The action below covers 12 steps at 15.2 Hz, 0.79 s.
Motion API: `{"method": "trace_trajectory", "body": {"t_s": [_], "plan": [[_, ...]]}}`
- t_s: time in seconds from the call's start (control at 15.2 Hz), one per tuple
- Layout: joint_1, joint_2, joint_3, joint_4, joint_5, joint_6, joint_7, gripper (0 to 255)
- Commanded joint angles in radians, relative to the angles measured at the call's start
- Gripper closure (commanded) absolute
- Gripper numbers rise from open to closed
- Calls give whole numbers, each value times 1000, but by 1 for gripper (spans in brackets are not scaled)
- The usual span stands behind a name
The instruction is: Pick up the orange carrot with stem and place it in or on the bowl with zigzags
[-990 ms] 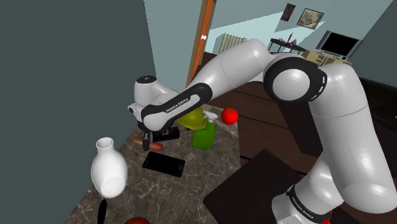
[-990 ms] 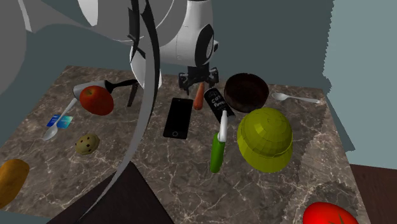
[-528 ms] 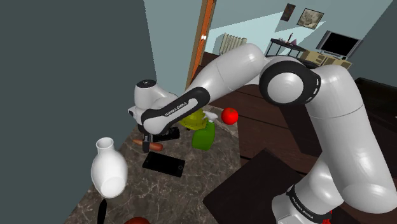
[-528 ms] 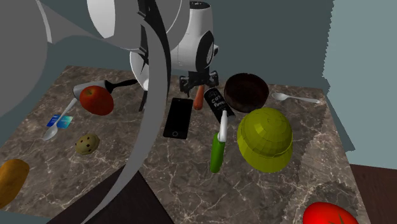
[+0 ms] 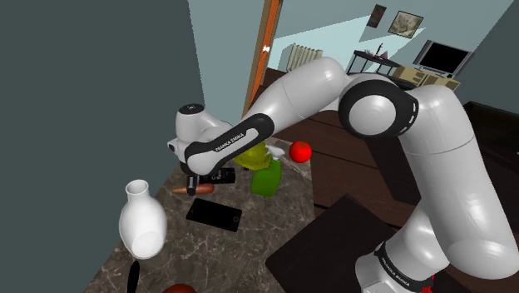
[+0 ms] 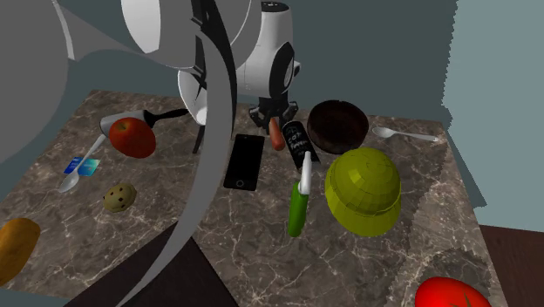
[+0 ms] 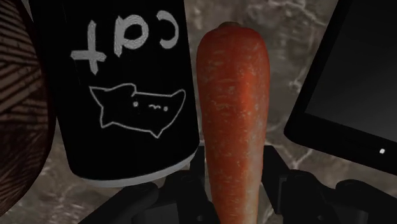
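gripper (image 7: 235, 178): low over the table, fingers (image 7: 277, 178) tight against both flanks of the carrot. It looks clamped on it, though black fingers against dark shadow make contact hard to confirm.
carrot (image 7: 232, 108): orange, lying flat on the marble table (image 6: 392, 253) between can and phone. The near end is cut off under the gripper and the stem can't be made out.
can (image 7: 127, 89): black, on its side, just beside the carrot, between carrot and bowl.
can writing: white "cat" plus a white line drawing of a cat.
phone (image 7: 356, 83): black slab, flat, on the carrot's other side, partly cut by the frame.
bowl (image 6: 337, 125): dark brown, upright, just past the can; carrot not yet in it. In the wrist view only a sliver of its wall shows, with fine hatch lines.
arm (image 5: 223, 143): lettering reads FRANKA EMIKA.
green bottle (image 6: 298, 205): white top, standing upright, next to yellow-green dome (image 6: 363, 190).
vase (image 5: 141, 219): white, upright, narrow neck, inside hidden.
spoon (image 6: 405, 134): white, beyond the bowl toward the second exterior view's right.
apple (image 6: 132, 137), cookie (image 6: 119, 197): well apart from the carrot, second exterior view's left.
cut off: red thing (image 6: 449, 295) at the bottom edge, brown thing (image 6: 13, 249) at the left edge. The arm hides part of the table there.
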Motion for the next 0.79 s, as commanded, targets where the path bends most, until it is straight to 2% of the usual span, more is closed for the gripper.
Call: {"method": "trace_trajectory", "body": {"t_s": [0.0, 0.26, 0.73], "plan": [[-1, 4, -1, 0, 0, -1, -1, 255], [2, 0, 0, -8, -1, 2, 3, 255], [-5, -73, 9, -29, 9, -49, -4, 255]]}}
